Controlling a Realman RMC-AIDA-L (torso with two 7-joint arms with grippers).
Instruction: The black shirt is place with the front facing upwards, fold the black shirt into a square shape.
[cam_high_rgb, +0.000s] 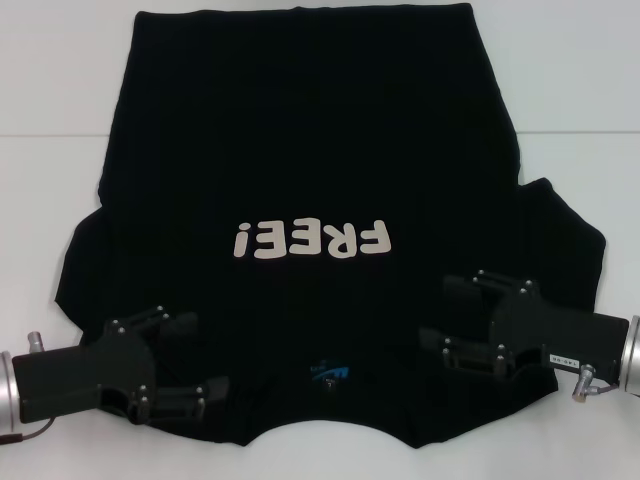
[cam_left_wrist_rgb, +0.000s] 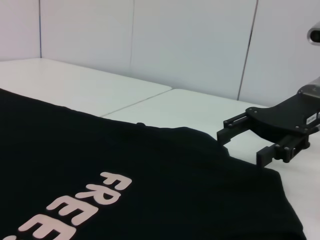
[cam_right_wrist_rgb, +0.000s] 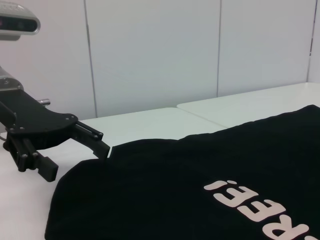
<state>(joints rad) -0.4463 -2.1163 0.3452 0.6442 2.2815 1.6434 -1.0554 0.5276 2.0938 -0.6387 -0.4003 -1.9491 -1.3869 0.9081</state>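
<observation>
On table: black shirt (cam_high_rgb: 300, 160) lies spread flat, front up, on the white table (cam_high_rgb: 570, 80).
Shirt layout: "FREE!" lettering (cam_high_rgb: 310, 241) sits mid-chest, between and just beyond the two hands; blue neck label (cam_high_rgb: 331, 372) sits between the hands, at the collar edge.
Left hand (cam_high_rgb: 195, 358): over the shirt's shoulder area on its own side of the collar, low over the cloth; contact can't be confirmed.
Left hand state: fingers apart, nothing between them; both black fingers point inward toward the right hand.
Right hand (cam_high_rgb: 450, 313): over the opposite shoulder area, beside the sleeve (cam_high_rgb: 565, 240) that bulges outward past it.
Right hand state: fingers spread apart, nothing gripped; in the left wrist view the right hand (cam_left_wrist_rgb: 242, 142) hangs at the shirt's edge with a gap showing between its fingers.
Cross-check: right wrist view shows the left hand (cam_right_wrist_rgb: 77, 155) at the shirt's corner, fingers also spread, cloth not pinched.
Shirt hem: far end of the shirt, well apart from both hands.
Table seam (cam_high_rgb: 575, 133): runs under the shirt, beyond both hands.
</observation>
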